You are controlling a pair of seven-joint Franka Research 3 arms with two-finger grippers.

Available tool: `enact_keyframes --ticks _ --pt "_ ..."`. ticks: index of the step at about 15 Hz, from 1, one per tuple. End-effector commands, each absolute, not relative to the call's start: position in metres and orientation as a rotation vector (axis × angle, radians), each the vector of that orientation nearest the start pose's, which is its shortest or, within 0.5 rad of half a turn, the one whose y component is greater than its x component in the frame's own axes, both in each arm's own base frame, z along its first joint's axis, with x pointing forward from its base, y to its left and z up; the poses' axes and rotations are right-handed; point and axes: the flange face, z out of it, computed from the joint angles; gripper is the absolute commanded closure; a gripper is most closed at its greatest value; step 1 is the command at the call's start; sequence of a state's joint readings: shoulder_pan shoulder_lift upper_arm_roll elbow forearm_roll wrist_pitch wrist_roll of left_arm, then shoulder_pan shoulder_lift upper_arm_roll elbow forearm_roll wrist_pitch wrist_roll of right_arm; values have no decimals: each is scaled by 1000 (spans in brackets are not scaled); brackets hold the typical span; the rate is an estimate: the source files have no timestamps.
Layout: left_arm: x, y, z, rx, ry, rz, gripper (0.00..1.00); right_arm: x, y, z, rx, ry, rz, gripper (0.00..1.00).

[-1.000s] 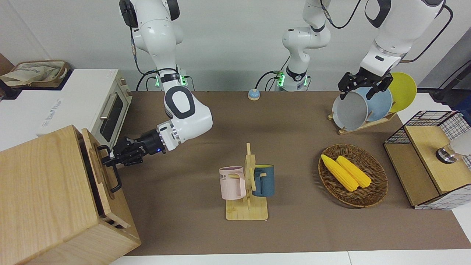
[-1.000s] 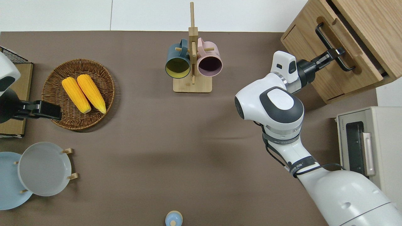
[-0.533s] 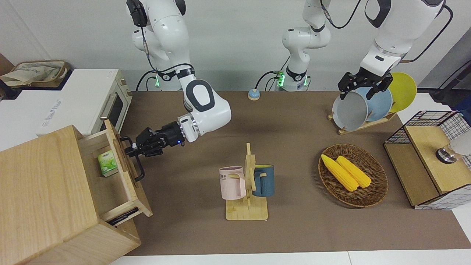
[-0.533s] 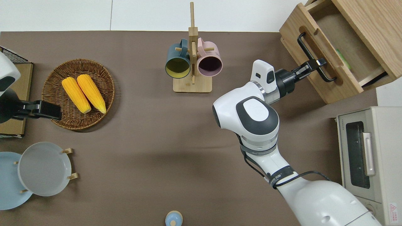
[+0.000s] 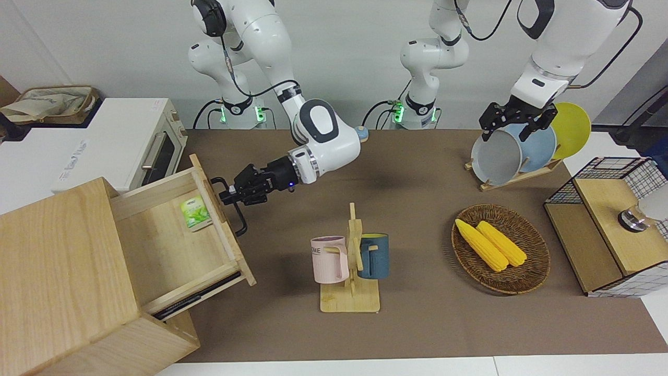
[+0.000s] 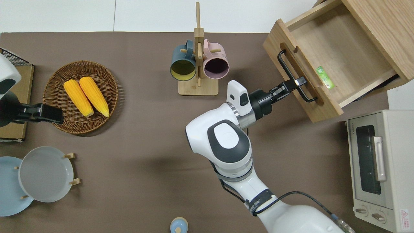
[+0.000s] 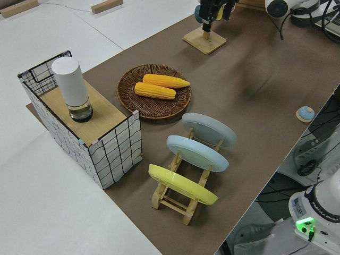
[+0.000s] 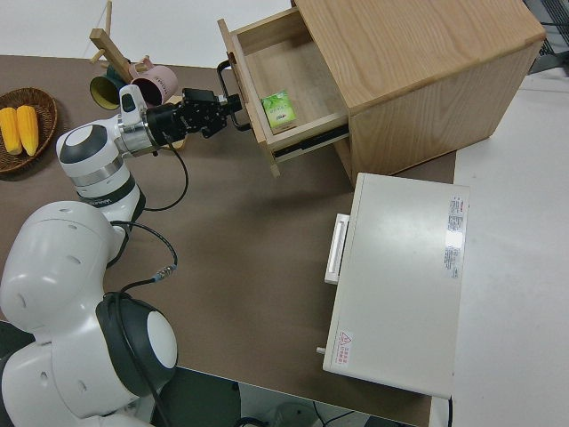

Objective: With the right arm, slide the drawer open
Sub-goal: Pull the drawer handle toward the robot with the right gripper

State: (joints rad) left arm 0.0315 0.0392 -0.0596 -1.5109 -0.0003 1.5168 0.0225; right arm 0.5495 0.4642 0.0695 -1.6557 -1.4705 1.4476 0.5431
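Two corn cobs — two mugs — three plates.

Drawer pulled well out, right arm on handle.
Light wood, shallow; black U-handle clamped in right pincer; at tabletop's right-arm end.

The large light-wood cabinet is cut off by the edge in the front and overhead views, and in the overhead view its top hides the inner end of the wide shallow light-wood drawer. The small green packet in that drawer carries print too small to read. In the left side view the left arm's black pincer is cut by the top edge, and the left arm's black pincer shows in the overhead view only partly, its fingers impossible to judge.
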Motion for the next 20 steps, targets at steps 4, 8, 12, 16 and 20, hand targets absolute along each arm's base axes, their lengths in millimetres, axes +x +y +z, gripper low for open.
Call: enact_keyframes --ticks 4,8,12,16,20 --pt "563 -14 630 -3126 97 60 7 561 330 411 1574 410 335 1000" --pt "563 -14 629 -3126 97 62 7 560 337 419 1582 402 352 997" --pt "563 -14 630 -3126 97 60 7 561 336 417 1578 400 351 365" --pt "563 -14 630 -3126 97 60 7 561 335 419 1582 391 358 17" --pt "563 -14 630 -3126 97 60 7 561 336 415 1582 383 365 17"
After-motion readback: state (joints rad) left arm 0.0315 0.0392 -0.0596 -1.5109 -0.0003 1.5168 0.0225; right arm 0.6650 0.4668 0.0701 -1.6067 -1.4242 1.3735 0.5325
